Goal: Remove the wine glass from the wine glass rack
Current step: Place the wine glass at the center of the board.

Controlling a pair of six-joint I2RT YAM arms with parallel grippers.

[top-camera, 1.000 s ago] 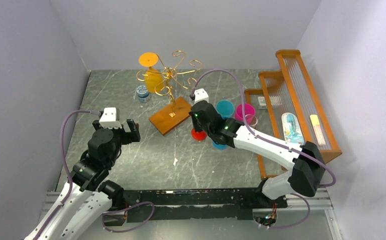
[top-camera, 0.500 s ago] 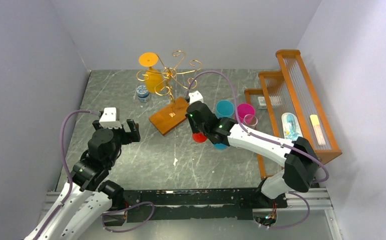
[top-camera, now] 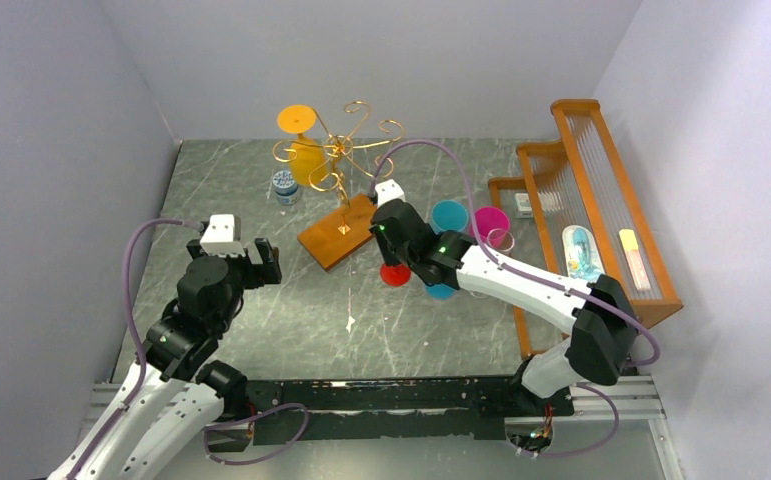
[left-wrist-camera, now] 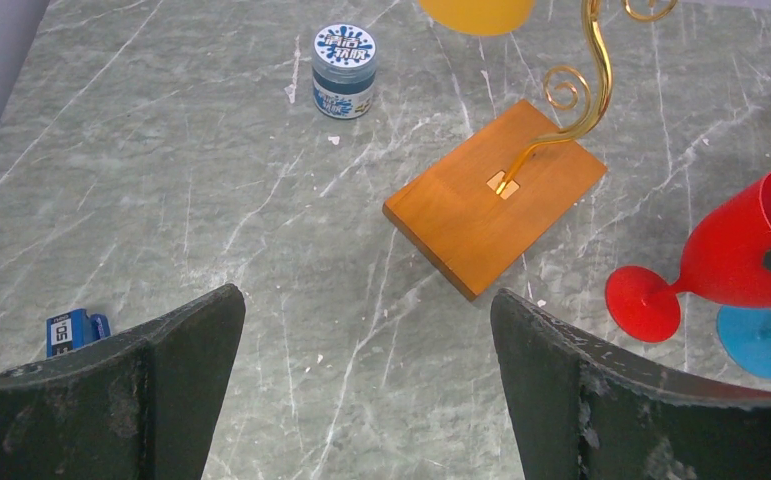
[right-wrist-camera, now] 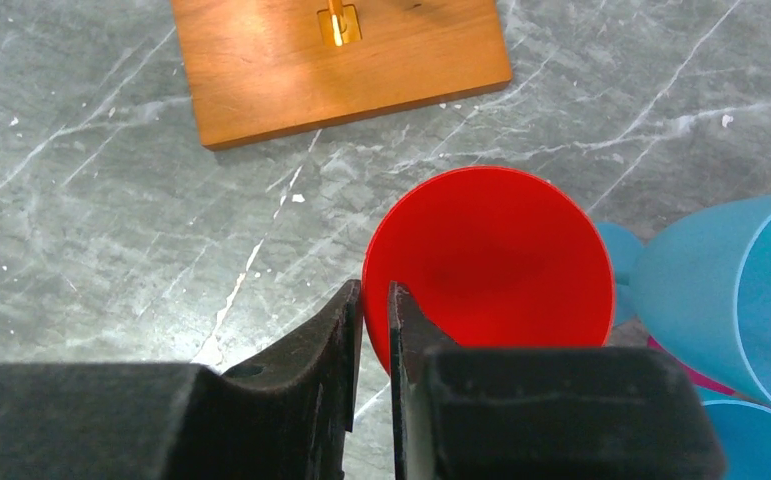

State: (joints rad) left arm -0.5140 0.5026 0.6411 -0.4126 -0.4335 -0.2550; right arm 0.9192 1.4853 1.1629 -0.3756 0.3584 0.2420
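By rack (top-camera: 341,232): red glass (top-camera: 395,274), prob. cups (top-camera: 449,215)

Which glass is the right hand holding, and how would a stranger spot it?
Find the gold wire rack on its wooden base mid-table. Just right of that base is the red wine glass, tilted, its rim pinched in the right hand. It is the only red one; its neighbours are a blue glass and a pink glass.

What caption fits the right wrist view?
Right hand pinches the red glass by its rim near the rack base, blue glass alongside.
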